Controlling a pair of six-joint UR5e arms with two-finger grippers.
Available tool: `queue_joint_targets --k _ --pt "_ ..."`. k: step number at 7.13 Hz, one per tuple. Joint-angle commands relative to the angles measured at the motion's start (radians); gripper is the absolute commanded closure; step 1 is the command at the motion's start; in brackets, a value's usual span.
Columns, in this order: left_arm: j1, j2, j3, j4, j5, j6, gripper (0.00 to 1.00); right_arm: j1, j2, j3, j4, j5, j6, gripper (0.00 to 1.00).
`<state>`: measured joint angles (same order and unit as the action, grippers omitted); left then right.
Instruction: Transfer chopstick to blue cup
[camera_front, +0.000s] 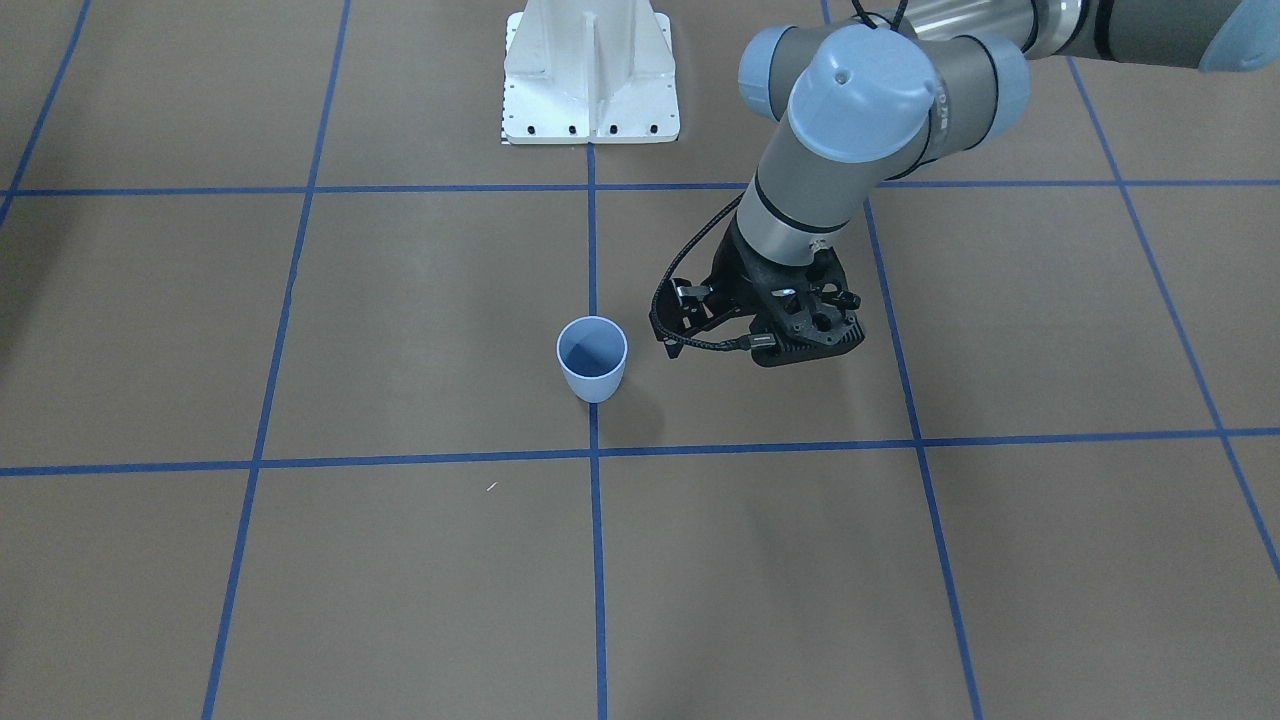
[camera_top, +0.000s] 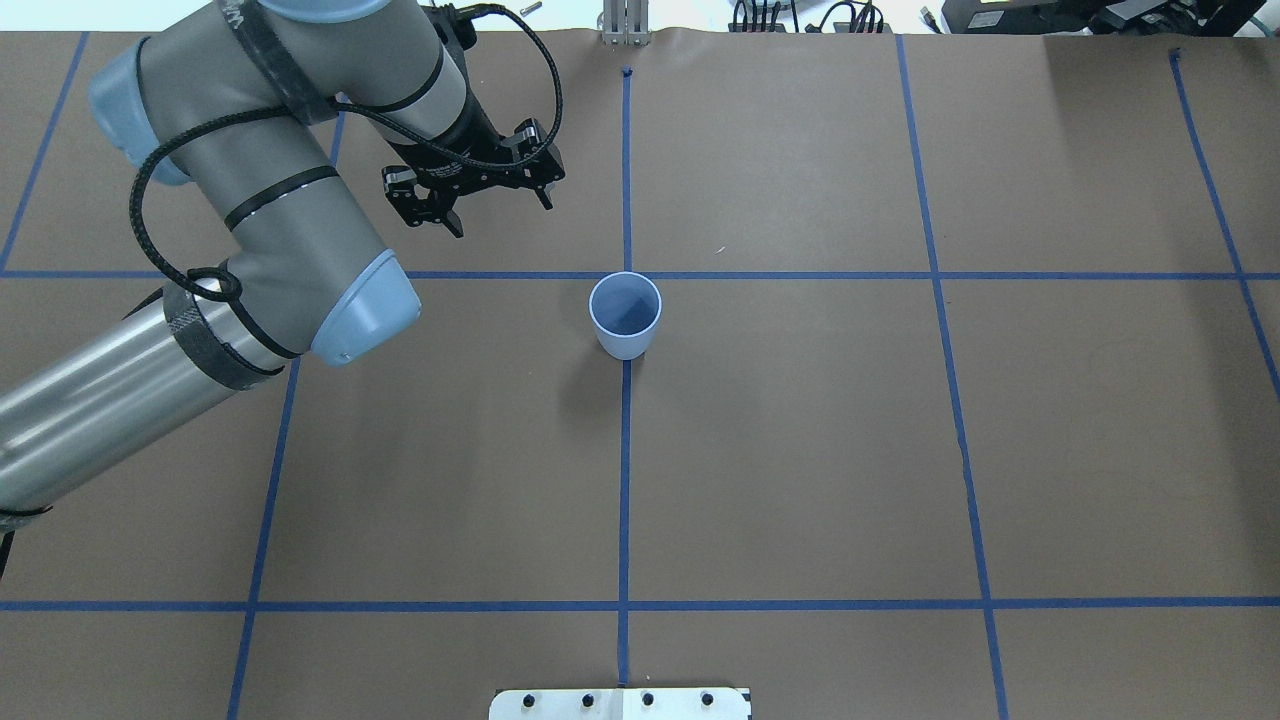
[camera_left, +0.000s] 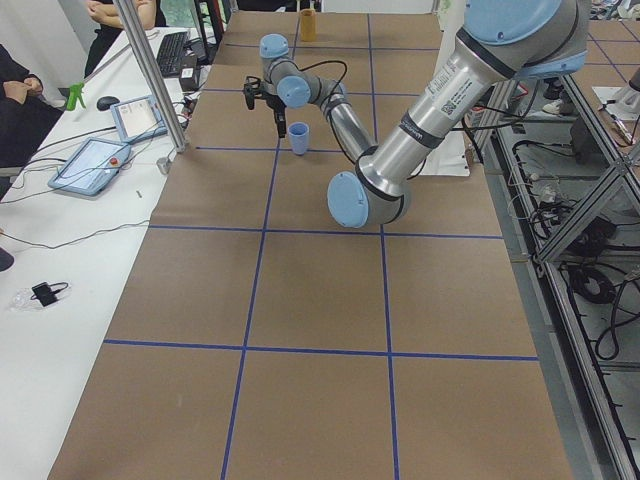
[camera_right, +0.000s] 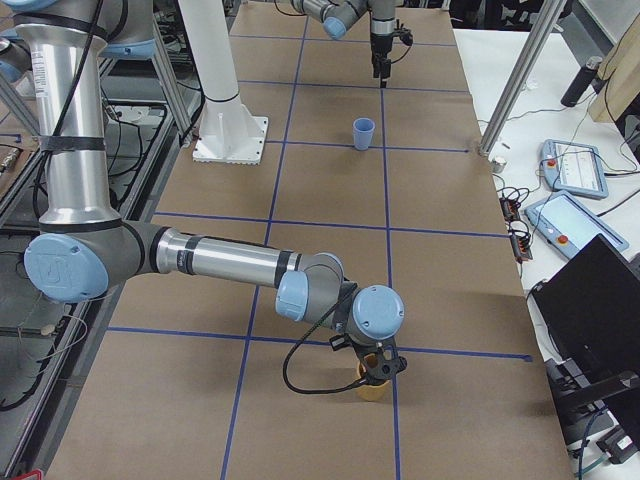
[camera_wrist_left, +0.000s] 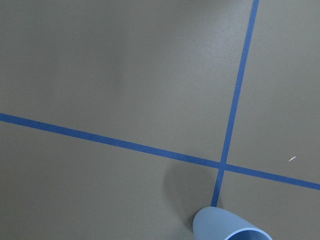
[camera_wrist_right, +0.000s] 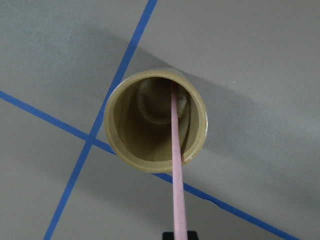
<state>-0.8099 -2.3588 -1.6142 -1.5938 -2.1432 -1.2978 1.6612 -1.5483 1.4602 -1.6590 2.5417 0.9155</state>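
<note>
The blue cup stands upright and empty at a tape crossing in the middle of the table; it also shows in the overhead view and at the bottom of the left wrist view. My left gripper hovers beside it, apart from it, and looks open and empty. A pale pink chopstick stands in a tan cup at the far right end of the table. My right gripper is right above that cup, its fingertips shut on the chopstick's upper part.
The white robot base stands at the table's robot side. Blue tape lines grid the brown table. Along the operators' side, a side bench holds tablets and an aluminium post; people sit there.
</note>
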Motion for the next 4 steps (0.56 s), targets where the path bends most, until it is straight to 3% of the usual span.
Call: queue_joint_targets --k 1,4 --pt "0.0 -0.002 -0.006 0.0 -0.001 0.0 0.02 0.006 -0.03 0.064 -0.008 0.011 0.043 1.0" --pt "0.0 0.0 -0.01 0.0 -0.001 0.002 0.02 0.043 -0.032 0.147 -0.075 0.011 0.097 1.0"
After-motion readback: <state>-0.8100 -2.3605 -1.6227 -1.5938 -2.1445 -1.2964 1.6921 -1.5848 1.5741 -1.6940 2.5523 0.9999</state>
